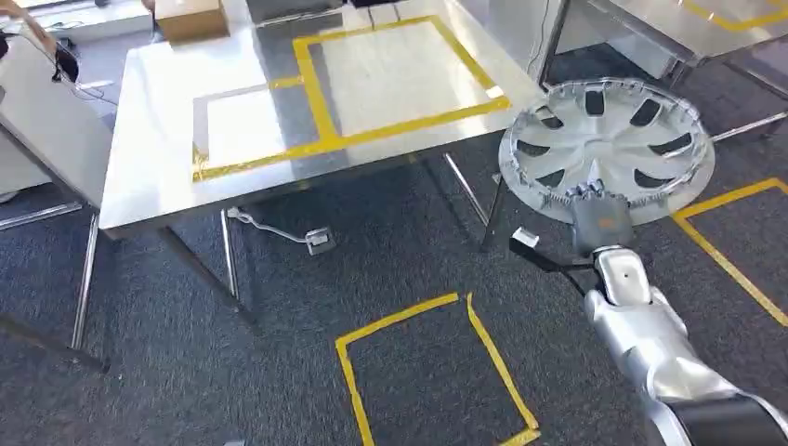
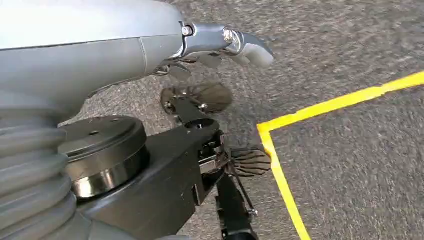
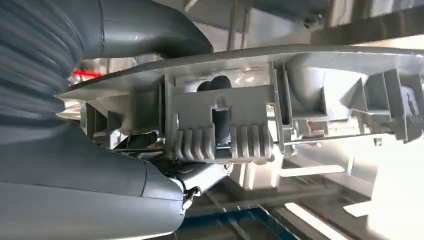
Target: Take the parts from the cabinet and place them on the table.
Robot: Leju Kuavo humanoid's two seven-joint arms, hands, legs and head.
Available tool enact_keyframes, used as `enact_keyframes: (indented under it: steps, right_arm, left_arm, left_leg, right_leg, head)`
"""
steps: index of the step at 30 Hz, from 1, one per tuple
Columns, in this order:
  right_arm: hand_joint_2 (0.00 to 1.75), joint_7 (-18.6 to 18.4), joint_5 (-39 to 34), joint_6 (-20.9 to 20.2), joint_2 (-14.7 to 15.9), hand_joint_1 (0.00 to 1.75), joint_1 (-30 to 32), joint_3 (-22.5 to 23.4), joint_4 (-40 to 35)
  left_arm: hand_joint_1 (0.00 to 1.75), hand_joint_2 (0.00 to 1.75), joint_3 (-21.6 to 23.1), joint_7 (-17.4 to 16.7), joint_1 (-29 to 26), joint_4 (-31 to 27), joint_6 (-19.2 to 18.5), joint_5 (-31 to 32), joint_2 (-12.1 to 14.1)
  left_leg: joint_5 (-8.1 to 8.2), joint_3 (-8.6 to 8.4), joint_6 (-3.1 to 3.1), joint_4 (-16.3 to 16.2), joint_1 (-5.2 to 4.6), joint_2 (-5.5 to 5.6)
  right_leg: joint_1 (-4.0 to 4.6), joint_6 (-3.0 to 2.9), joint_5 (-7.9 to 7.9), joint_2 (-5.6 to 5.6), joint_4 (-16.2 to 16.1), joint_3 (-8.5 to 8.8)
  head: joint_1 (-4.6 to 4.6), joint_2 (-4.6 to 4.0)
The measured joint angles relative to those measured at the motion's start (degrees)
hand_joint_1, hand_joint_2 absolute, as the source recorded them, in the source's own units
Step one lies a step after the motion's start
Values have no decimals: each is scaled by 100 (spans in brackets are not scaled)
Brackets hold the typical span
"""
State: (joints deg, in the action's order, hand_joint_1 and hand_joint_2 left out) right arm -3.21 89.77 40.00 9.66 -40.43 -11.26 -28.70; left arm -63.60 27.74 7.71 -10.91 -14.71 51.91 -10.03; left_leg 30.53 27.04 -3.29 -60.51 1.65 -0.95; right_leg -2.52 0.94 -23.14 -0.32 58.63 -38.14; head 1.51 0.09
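Observation:
A silver wheel cover point(image 1: 609, 135) with dark spoke slots hangs in the air just off the steel table's right end, over the carpet. My right hand point(image 1: 595, 209) grips it by its near rim. In the right wrist view the cover's ribbed grey underside point(image 3: 300, 100) lies across my right hand point(image 3: 100, 165), and a dark fingertip point(image 3: 220, 85) pokes through a slot. The steel table point(image 1: 158, 158) carries a yellow taped rectangle point(image 1: 316, 93). My left hand point(image 2: 220, 42) hangs over the carpet with nothing in it, its thumb stretched out.
A cardboard box point(image 1: 190, 17) sits at the table's far edge. A second steel table point(image 1: 669, 23) stands at the back right and a white one point(image 1: 46, 121) at the left. Yellow tape squares point(image 1: 409, 316) mark the carpet; a cable with a plug point(image 1: 318, 242) lies under the table.

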Motion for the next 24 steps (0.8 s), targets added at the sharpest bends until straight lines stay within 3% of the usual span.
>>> enact_keyframes:
  steps: [1,2,3,4,6,7,8,9,10,11,12,13,14,15,16,17,18,19,21,22,23,24]
  right_arm:
    - [175,-7,-7,-2,2,175,9,7,2]
    - [175,-9,-15,0,2,175,22,9,7]
    - [175,-7,-13,4,2,175,39,9,13]
    - [175,2,-13,7,-4,175,56,9,13]
    - [175,7,11,7,-17,175,74,9,13]
    - [175,4,11,7,-20,175,77,9,13]
    - [175,4,11,4,-20,175,76,9,15]
    - [175,4,11,4,-28,175,79,9,15]
    - [175,2,11,4,-44,175,110,9,22]
    - [175,2,9,13,-48,175,79,9,48]
    - [175,0,13,11,-70,175,74,9,50]
    - [175,13,20,13,-87,175,74,9,4]
    - [175,5,15,13,-85,175,36,11,2]
    - [175,-4,2,7,-74,175,-11,15,-4]
    - [175,0,4,4,-72,175,-23,26,-13]
    - [175,4,7,4,-72,175,-26,26,-11]
    - [175,20,13,9,-72,175,-26,26,-11]
    - [175,57,20,11,-72,175,-23,26,-4]
    - [175,182,20,13,-74,175,-25,24,26]
    - [175,221,20,9,-74,175,-24,17,50]
    - [175,263,20,7,-77,175,-24,-5,70]
    - [175,322,20,7,-90,175,-24,-59,92]
  left_arm:
    - [0,175,11,4,9,0,13,6,0]
    - [0,175,20,0,7,2,30,9,0]
    - [0,175,33,-4,-3,2,35,11,0]
    - [0,175,39,-11,-34,4,41,17,0]
    - [0,175,42,-13,-74,7,48,22,0]
    - [0,175,44,-13,-80,9,48,22,0]
    - [0,175,44,-13,-87,11,48,22,0]
    - [0,175,44,-13,-98,11,48,24,-2]
    - [0,175,44,-13,-137,11,48,24,7]
    - [0,175,44,-11,-152,11,50,24,29]
    - [0,175,44,-15,-175,11,50,24,26]
    - [0,175,44,-13,-181,9,50,24,18]
    - [0,175,46,-9,-151,9,50,24,13]
    - [0,175,50,-7,-92,9,50,24,0]
    - [0,175,50,-2,-72,2,50,24,9]
    - [0,175,50,2,-44,0,50,24,13]
    - [0,175,50,4,-36,0,57,24,13]
    - [0,175,52,2,-45,2,65,24,4]
    - [0,175,52,-2,-79,4,77,33,0]
    - [0,175,57,-9,-88,7,83,48,-11]
    - [0,175,61,-13,-89,9,83,59,-17]
    - [0,175,72,-13,-93,11,85,66,-22]
  left_leg:
    - [-240,306,5,-523,1,21]
    - [-286,632,15,-984,-4,28]
    - [-111,925,29,-1320,-21,32]
    - [224,1179,56,-1510,-46,37]
    - [943,1506,133,-1449,-102,60]
    - [1067,1597,189,-1249,-133,70]
    - [970,1637,248,-972,-166,79]
    - [600,1650,324,-627,-212,99]
    - [-452,1647,462,-106,-273,142]
    - [-1189,1680,493,292,-358,188]
    - [-1225,1599,510,256,-358,252]
    - [-1176,1511,494,251,-382,244]
    - [-1112,1445,518,249,-366,237]
    - [-1085,1322,564,222,-345,226]
    - [-983,1197,594,240,-327,238]
    - [-870,1082,620,250,-323,221]
    - [-748,954,629,257,-316,219]
    - [-612,795,636,268,-310,221]
    - [-356,476,632,286,-295,237]
    - [-222,310,625,295,-288,258]
    - [-97,145,597,297,-279,282]
    - [37,-41,582,294,-276,299]
  right_leg:
    - [9,-45,-77,-2,-11,95]
    - [24,-72,-150,3,-33,187]
    - [42,-90,-230,12,-58,298]
    - [63,-112,-321,39,-86,432]
    - [114,-139,-525,92,-140,746]
    - [144,-151,-639,113,-164,920]
    - [176,-167,-749,123,-184,1083]
    - [205,-170,-859,124,-199,1244]
    - [204,-176,-999,128,-235,1348]
    - [252,-142,-1130,179,-191,1491]
    - [258,-115,-1270,227,-239,1583]
    - [257,-117,-1310,256,-258,1795]
    - [257,-74,-1162,265,-60,1738]
    - [253,-42,-971,268,332,1551]
    - [235,-17,-751,183,873,1216]
    - [240,6,-629,115,1318,883]
    - [234,36,-698,96,1637,524]
    - [223,56,-1004,87,1774,210]
    - [221,76,-1630,71,1690,-250]
    - [221,78,-1797,65,1525,-410]
    - [221,74,-1733,64,1247,-526]
    - [224,54,-1265,62,801,-598]
  head:
    - [-13,0]
    - [-31,0]
    - [-43,0]
    - [-44,0]
    - [-65,0]
    - [-70,0]
    - [-74,0]
    - [-78,0]
    - [-79,0]
    - [-61,0]
    - [-63,0]
    - [-66,0]
    - [-52,0]
    - [-85,0]
    - [-74,0]
    - [-72,0]
    - [-48,0]
    - [-50,0]
    - [-35,0]
    - [-30,0]
    - [-17,0]
    - [-13,0]
